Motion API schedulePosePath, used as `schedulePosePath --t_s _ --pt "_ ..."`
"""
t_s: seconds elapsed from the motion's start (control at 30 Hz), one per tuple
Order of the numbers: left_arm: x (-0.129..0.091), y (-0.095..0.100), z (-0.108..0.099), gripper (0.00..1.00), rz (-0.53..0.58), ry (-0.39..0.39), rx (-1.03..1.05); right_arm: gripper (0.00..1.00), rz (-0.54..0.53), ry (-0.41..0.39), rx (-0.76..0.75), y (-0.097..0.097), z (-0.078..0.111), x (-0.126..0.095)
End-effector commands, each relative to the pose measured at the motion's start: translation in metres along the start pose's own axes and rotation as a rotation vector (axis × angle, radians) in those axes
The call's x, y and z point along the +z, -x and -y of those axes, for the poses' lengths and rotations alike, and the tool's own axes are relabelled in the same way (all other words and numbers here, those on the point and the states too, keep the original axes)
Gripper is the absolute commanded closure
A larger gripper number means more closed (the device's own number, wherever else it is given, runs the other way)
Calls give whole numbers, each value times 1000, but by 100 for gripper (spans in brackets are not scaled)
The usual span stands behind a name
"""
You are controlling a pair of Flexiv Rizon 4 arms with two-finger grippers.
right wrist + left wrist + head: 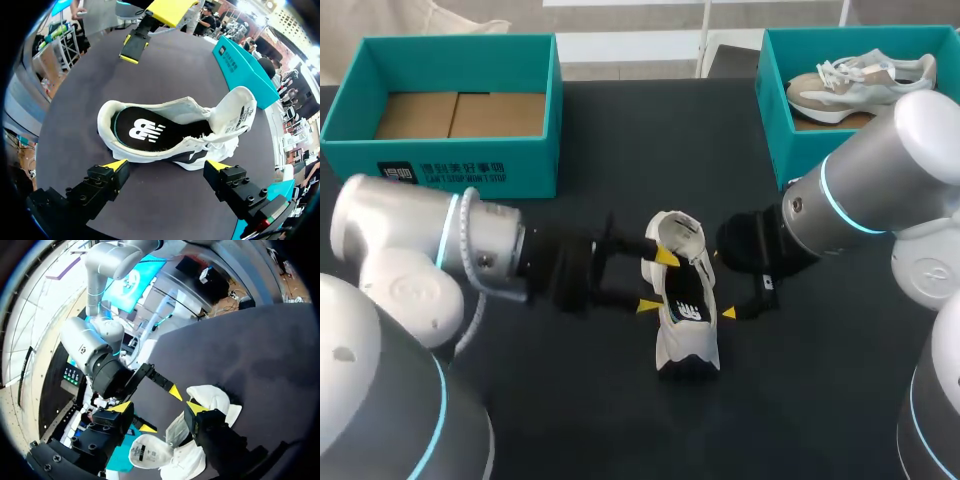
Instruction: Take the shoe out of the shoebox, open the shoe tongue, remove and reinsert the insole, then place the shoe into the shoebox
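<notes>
Far left on the dark table (620,140), teal cardboard shoebox (440,110); at centre, left gripper (656,281), fingers apart, against white sneaker (685,300) with black insole (142,131), tongue (235,112) lifted; opposite, right gripper (166,166) spread wide; far right, second teal box (772,110) with beige sneaker (860,85)

silver-white rounded arms (405,255), cyan light rings (836,207), black wrists (558,268), yellow fingertips (667,257)

Bright, even indoor light falls from above onto my dark table (640,140), which stays matte, with no glare. The white shoe (685,300) throws only a faint, soft shadow. Glossy highlights sit on the pale shells of my left arm (390,250) and right arm (890,170). In my 2 wrist views, the room beyond is washed out by strong light.
</notes>
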State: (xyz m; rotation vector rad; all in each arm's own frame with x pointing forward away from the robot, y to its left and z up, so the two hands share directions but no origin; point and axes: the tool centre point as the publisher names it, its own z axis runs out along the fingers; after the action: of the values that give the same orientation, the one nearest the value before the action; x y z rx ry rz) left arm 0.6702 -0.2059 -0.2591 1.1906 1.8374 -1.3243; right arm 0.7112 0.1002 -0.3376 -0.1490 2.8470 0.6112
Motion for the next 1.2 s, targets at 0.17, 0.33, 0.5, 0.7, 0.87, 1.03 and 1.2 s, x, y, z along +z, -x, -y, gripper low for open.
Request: schedulePosePath --t_s 0.17,0.33,0.5,0.7,0.87,1.03,1.2 --pt "-8 28 -14 0 -610 -56 95 0 -12 -19 -5 1 22 -23" --pt "-8 28 -14 0 -610 -56 95 0 -33 -20 -10 5 36 -46" --pt "-8 28 -14 0 -610 -56 95 0 -17 -21 17 12 48 -78" --pt "-8 28 -14 0 -610 -56 95 0 -6 -36 12 25 55 -120" --pt "-8 28 -14 0 -610 -56 95 0 -23 -27 19 33 56 -139" --pt "-10 31 -16 0 -644 -25 107 0 -23 -27 19 33 56 -139" --pt "-13 45 -21 0 -827 36 152 0 -23 -27 19 33 56 -139"
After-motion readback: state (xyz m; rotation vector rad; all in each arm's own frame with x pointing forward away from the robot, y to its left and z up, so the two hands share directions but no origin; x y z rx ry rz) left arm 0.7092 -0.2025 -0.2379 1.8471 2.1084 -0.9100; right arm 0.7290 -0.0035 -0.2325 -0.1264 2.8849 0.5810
